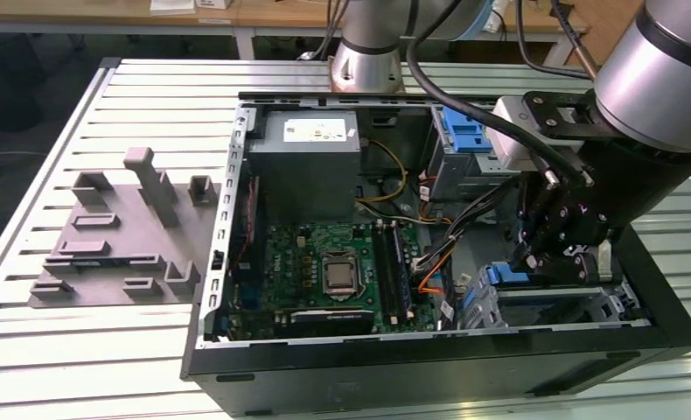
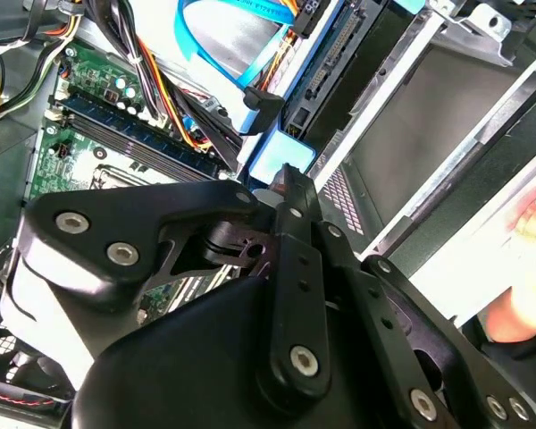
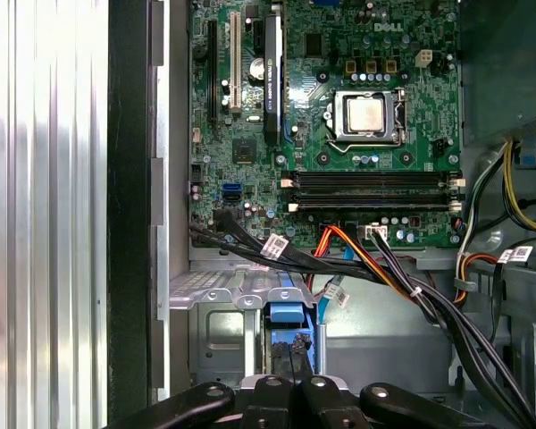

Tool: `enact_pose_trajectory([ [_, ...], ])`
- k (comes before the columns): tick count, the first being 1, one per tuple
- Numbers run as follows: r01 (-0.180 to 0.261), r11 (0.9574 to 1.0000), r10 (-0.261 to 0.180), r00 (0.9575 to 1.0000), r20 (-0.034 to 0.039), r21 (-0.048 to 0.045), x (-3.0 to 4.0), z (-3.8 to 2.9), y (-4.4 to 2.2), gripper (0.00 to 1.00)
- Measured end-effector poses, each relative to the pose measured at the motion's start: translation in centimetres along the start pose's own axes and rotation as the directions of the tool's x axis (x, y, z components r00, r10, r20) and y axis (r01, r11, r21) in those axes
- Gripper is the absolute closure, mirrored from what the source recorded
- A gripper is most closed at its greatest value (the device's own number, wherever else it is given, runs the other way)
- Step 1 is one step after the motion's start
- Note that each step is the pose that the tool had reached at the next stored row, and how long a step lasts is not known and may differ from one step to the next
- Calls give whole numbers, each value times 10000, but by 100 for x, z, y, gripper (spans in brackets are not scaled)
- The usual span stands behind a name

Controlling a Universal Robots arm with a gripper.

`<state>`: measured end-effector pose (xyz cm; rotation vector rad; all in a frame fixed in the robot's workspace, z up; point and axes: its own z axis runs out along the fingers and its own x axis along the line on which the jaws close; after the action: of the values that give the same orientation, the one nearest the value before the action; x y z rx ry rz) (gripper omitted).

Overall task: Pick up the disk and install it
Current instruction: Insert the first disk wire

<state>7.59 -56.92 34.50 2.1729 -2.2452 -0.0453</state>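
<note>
Black case (image 1: 439, 372), one disk (image 3: 286, 315), one hand (image 1: 554, 262)

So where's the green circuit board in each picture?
Exterior view: green circuit board in the open case, on the exterior view's left of the gripper.
Second wrist view: board past the gripper.
First wrist view: board beyond the cables.
Shared landmark: the gripper.

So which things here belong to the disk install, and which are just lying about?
In the job:
disk, gripper, drive bay, open computer case.

Just lying about:
grey moulded fixture, power supply, motherboard, slatted table.
</note>
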Motion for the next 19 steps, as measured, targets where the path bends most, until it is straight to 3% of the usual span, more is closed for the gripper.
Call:
enact_pose_trajectory([
  [8,0,10000,0,10000,1,0,0,1,-13,89],
  [16,0,10000,0,10000,-1,0,-7,-6,-208,89],
  [19,0,10000,0,10000,0,0,-9,-8,-242,89],
])
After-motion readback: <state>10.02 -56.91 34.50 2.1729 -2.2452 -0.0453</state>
